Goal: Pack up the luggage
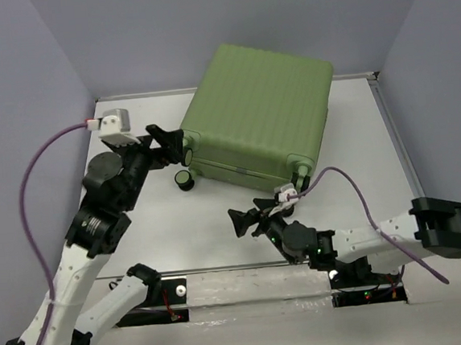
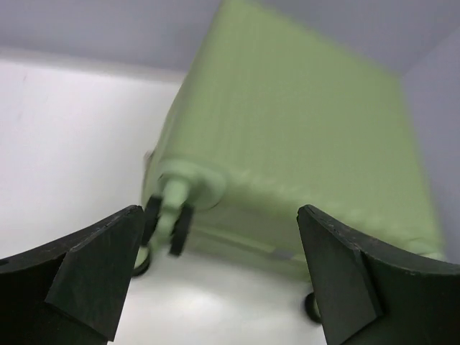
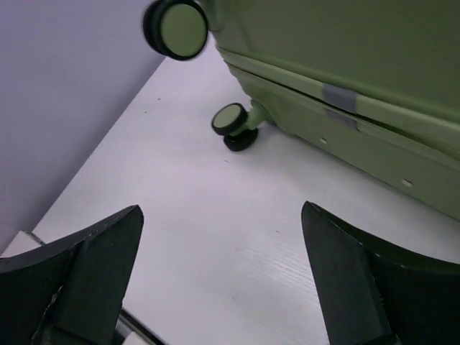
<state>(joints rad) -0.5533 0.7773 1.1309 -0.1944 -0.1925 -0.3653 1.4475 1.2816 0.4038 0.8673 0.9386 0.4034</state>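
The luggage (image 1: 257, 109) lies closed on its broad side at the far middle of the white surface (image 1: 171, 226), ribbed shell up, its wheels (image 1: 184, 180) facing the arms. The left claw (image 1: 172, 145) sits just beside the case's near left corner, close to a wheel, its jaws spread wide and holding nothing. The right claw (image 1: 239, 222) hangs over bare surface in front of the case, apart from it. It points left, and its jaws are also spread and empty.
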